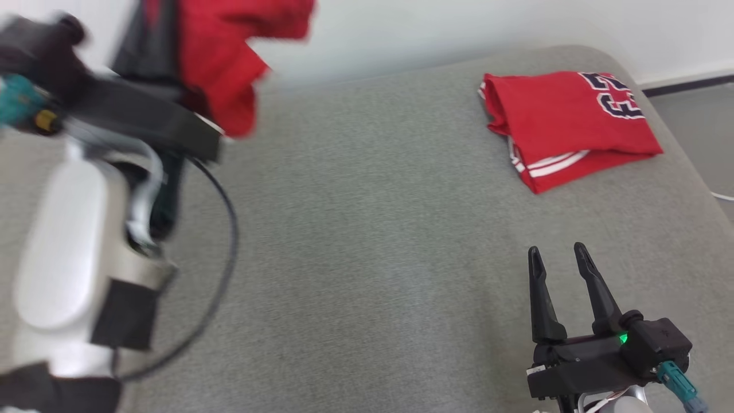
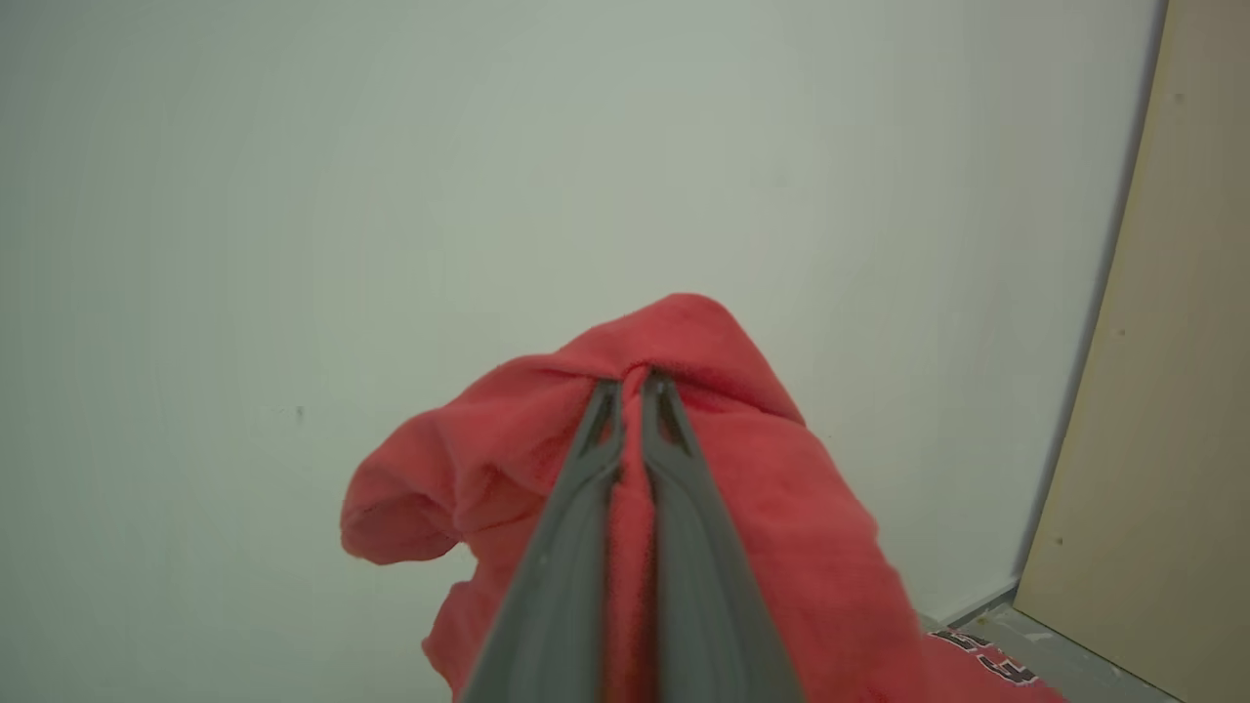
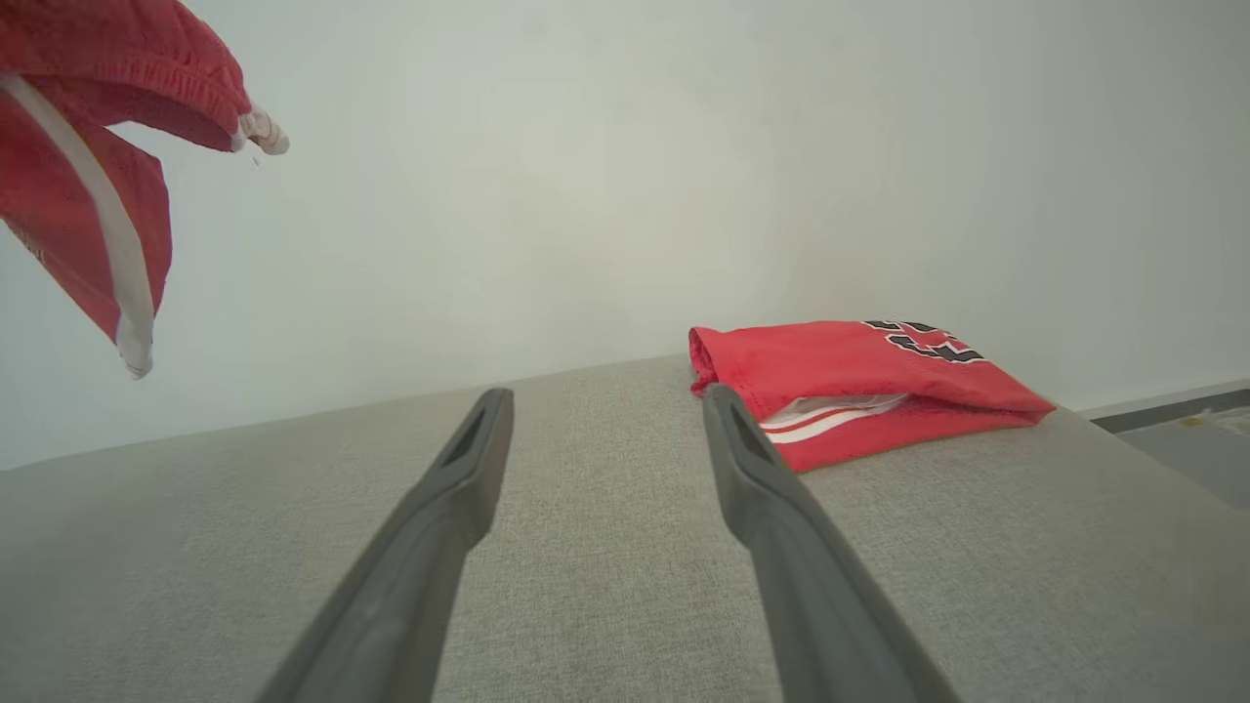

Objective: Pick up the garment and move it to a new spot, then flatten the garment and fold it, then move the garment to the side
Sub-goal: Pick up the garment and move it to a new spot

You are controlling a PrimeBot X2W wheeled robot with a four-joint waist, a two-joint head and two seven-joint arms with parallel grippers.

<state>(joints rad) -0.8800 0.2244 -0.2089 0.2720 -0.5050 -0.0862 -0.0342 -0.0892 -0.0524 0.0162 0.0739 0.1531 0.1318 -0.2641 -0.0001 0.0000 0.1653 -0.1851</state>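
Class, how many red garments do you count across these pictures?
2. One red garment hangs pinched in the left hand; a folded red jersey lies far right on the grey cushion.

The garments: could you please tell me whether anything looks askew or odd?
Nothing damaged. The folded red jersey lies skewed on the grey surface, far right, striped hem poking out; the left pincer holds another red garment bunched aloft.

Looking like a bare indoor test room: grey fabric-covered surface (image 1: 367, 241) sitting against a plain white wall (image 1: 459, 28), grey floor (image 1: 702, 132) and dark baseboard (image 1: 688, 85) showing at far right.
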